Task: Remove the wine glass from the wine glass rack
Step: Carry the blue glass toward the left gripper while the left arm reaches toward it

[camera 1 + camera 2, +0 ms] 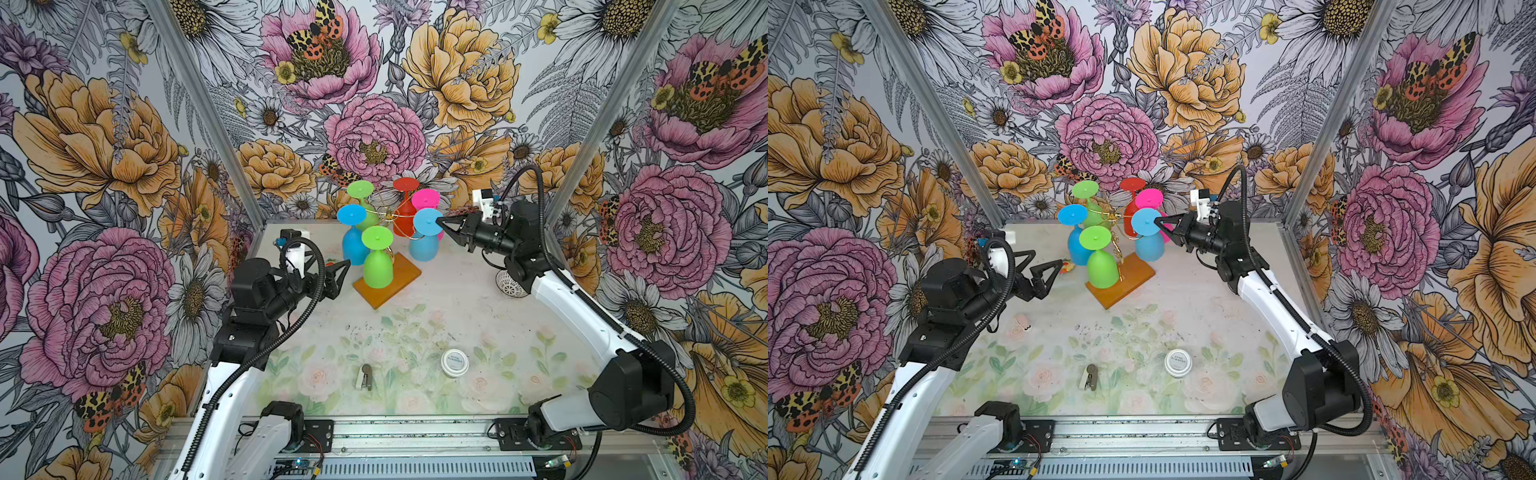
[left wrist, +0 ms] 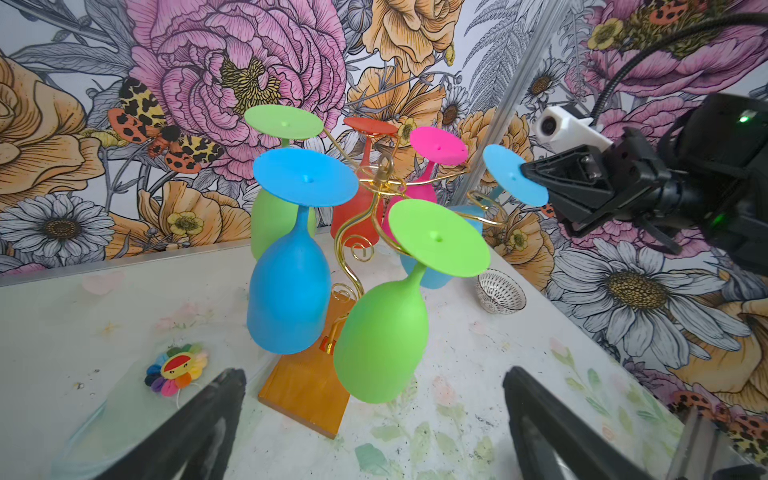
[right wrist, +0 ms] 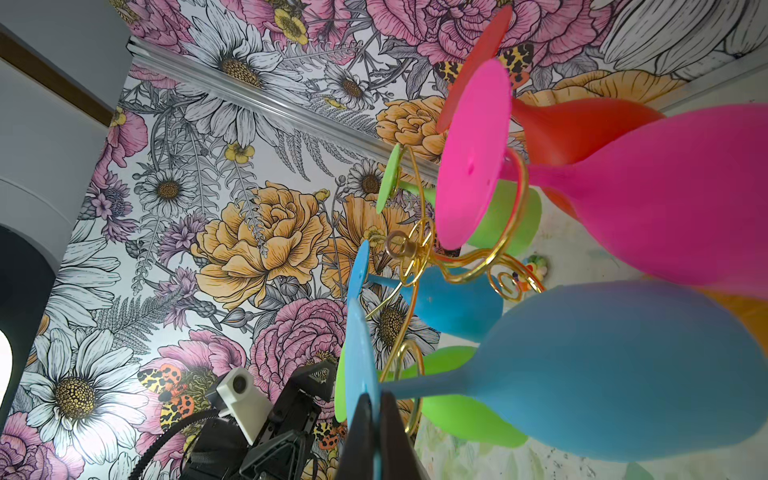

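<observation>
Glass [image 1: 423, 249] (blue, right of centre) hangs on the rack [image 1: 395, 284], foot pinched in my right claw [image 1: 441, 223]. My left claw [image 1: 1048, 257] gapes wide, centre left.

- In both top views the camera head looks steeply down from above the near edge of the pale floral-printed bench [image 1: 457, 299] toward its far edge. The two views share nearly everything.
- The left wrist view looks from low by the bench's left edge toward the far right corner, close to the gold wire wine glass rack on an orange-brown wooden base [image 2: 303, 399].
- The right wrist view is rolled sideways and closest, looking past its own jaws at the light blue plastic wine glass [image 3: 623, 374] and the rack.
- Each wrist view shows the other arm's white wrist camera [image 2: 557, 126].
</observation>
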You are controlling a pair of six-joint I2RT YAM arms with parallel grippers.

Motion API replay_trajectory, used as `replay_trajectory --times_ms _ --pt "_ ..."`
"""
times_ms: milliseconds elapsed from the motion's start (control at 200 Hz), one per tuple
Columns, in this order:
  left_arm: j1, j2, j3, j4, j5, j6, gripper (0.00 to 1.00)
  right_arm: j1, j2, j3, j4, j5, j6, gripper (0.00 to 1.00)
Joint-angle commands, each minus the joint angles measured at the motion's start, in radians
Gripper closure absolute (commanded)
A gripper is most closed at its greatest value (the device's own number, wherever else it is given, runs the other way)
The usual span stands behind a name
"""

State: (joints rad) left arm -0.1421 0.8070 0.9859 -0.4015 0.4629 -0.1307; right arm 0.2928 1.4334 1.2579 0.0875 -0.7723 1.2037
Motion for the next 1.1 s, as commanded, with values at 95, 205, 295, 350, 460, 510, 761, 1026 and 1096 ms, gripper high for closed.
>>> replay_trajectory --times_ms 95,205,295,350,460,510,761,1026,1096 --pt "-0.013 -0.005 0.061 -0.070 0.091 -0.084 0.01 -0.007 -0.077 -0.021 -0.053 -0.036 -0.093 1.00" --pt "-0.017 0.014 0.089 -0.109 0.121 -0.092 0.01 -0.007 -0.104 -0.034 -0.102 -0.053 -0.146 1.00" --pt "-0.032 0.027 0.092 -0.111 0.142 -0.115 0.02 -0.012 -0.130 -0.051 -0.112 -0.093 -0.184 1.00" --pt "-0.054 0.030 0.094 -0.110 0.153 -0.123 0.02 -0.016 -0.146 -0.063 -0.114 -0.119 -0.201 1.00" --pt "-0.110 0.033 0.106 -0.110 0.151 -0.137 0.03 -0.018 -0.179 -0.091 -0.128 -0.153 -0.245 1.00" --pt "-0.133 0.037 0.112 -0.110 0.152 -0.143 0.04 -0.017 -0.197 -0.102 -0.152 -0.167 -0.285 1.00" --pt "-0.239 0.062 0.135 -0.110 0.155 -0.164 0.08 -0.003 -0.278 -0.124 -0.395 -0.098 -0.517 1.00" --pt "-0.312 0.118 0.146 -0.110 0.160 -0.197 0.20 0.096 -0.329 -0.121 -0.555 0.006 -0.724 1.00" --pt "-0.321 0.136 0.151 -0.110 0.181 -0.205 0.21 0.124 -0.344 -0.122 -0.556 0.012 -0.748 1.00"
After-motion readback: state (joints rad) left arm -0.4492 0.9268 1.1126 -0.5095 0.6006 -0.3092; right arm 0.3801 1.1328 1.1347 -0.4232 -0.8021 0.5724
